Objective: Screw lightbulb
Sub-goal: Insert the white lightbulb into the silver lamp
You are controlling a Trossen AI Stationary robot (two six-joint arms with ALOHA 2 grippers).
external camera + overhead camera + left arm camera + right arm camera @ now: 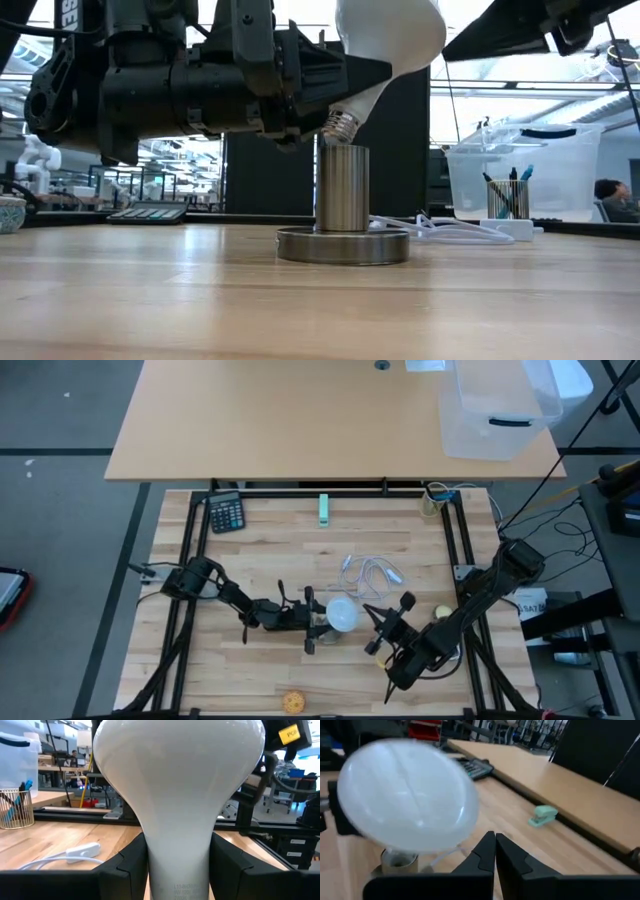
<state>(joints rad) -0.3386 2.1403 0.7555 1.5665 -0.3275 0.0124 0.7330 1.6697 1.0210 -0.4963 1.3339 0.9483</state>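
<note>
Left gripper (312, 622) pinches the one lightbulb (385, 45) by its neck; long axis tilted, screw base down at the socket (343, 190) mouth, globe up. Right gripper (495, 851) just beside, fingers pressed together, empty. One calculator (226, 512).

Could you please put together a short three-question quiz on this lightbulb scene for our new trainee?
1. True or false: the lightbulb stands upright in the socket.
2. Which gripper holds the bulb: A left, B right, C neither?
3. Fill in: the right gripper's fingers are ____.

Key:
1. False; it is tilted, its screw base at the socket's rim.
2. A; its fingers clamp the bulb's neck.
3. Shut, holding nothing, beside the bulb.
</note>
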